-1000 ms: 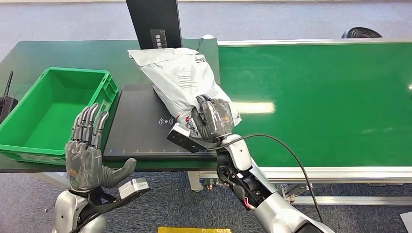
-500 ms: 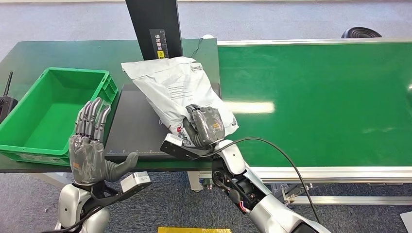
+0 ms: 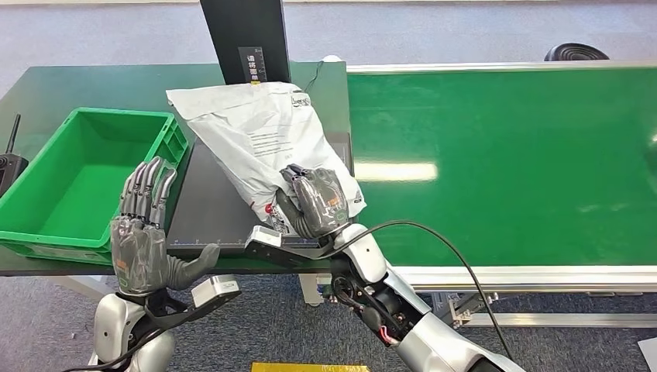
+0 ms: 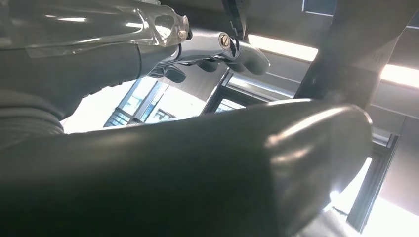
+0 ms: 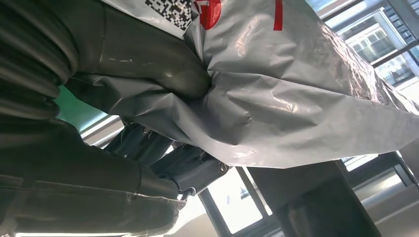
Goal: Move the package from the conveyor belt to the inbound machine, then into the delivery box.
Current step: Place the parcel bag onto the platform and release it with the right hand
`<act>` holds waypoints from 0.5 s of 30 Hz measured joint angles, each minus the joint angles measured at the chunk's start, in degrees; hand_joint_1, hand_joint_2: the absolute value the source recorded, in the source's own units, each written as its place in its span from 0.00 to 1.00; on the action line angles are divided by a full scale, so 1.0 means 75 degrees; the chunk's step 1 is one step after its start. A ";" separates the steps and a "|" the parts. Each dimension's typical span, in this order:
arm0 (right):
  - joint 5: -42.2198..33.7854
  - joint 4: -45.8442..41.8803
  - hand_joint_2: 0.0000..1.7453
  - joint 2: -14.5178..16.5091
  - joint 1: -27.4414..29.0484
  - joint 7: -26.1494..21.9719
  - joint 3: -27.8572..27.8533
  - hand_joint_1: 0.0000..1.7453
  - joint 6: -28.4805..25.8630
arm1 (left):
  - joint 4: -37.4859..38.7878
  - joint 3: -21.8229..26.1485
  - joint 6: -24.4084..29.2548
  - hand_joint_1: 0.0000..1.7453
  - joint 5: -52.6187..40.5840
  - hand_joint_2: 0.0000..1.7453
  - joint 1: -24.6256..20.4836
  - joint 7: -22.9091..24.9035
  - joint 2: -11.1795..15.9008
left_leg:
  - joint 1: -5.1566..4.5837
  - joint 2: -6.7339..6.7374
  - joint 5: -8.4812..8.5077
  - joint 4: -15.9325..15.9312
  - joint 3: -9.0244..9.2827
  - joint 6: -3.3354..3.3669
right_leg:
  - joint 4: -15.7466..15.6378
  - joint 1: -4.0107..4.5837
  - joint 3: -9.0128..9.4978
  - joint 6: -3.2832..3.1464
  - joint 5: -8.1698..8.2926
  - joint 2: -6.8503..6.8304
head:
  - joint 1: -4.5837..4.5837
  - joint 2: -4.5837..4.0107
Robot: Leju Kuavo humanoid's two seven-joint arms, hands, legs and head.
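The right hand (image 3: 314, 203) grips the near end of the package (image 3: 259, 136), a grey-white plastic mailer with printed lines on its upper face and a red mark by the fingers. In the right wrist view the thumb (image 5: 148, 59) presses into the crumpled film of the package (image 5: 296, 98) while the darker fingers (image 5: 163, 158) close on its other side, so the bag is pinched firmly. The package lies slanted over the inbound machine (image 3: 213, 209), a flat black pad at the right end of the dark green table (image 3: 77, 85); its far end reaches toward the machine's black upright post (image 3: 244, 39) at the table's far edge, and its near end is held just above the pad's near right corner. Whether the bag rests on the pad or hangs slightly clear of it cannot be told.

The left hand (image 3: 143, 240) is raised in front of the table's near edge, palm toward the pad, fingers straight and together, thumb spread out to the side, holding nothing. The left wrist view shows that hand (image 4: 148, 148) close up with its fingers (image 4: 237, 49) extended.

The delivery box (image 3: 46, 225), a green plastic crate, sits at the table's near left corner, just beside the pad. The conveyor belt (image 3: 503, 163) stretches away to the right of the table, its green surface bare where it shows. A black cable (image 3: 457, 240) loops from the right forearm
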 joint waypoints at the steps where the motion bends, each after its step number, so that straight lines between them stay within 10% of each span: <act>1: -0.0026 -0.0119 1.00 -0.0017 0.0002 -0.0015 0.0051 1.00 -0.0018 | 0.0012 0.0000 0.0028 0.00 0.0017 0.00 0.0000 -0.0013 0.0015 | 0.0000 0.0001 0.0000 0.0000 0.0000 0.0000 | 0.0000 0.0000 0.0000 0.0000 0.0000 0.0000 | 0.0000 0.0000; 15: -0.0068 -0.0522 1.00 -0.0203 0.0039 -0.0130 0.0314 0.98 -0.0119 | 0.0199 -0.0005 0.0244 0.00 0.0168 0.00 -0.0083 -0.0134 0.0109 | 0.0000 0.0002 0.0000 0.0000 0.0000 0.0000 | 0.0000 0.0000 0.0001 0.0000 0.0000 0.0001 | -0.0001 0.0000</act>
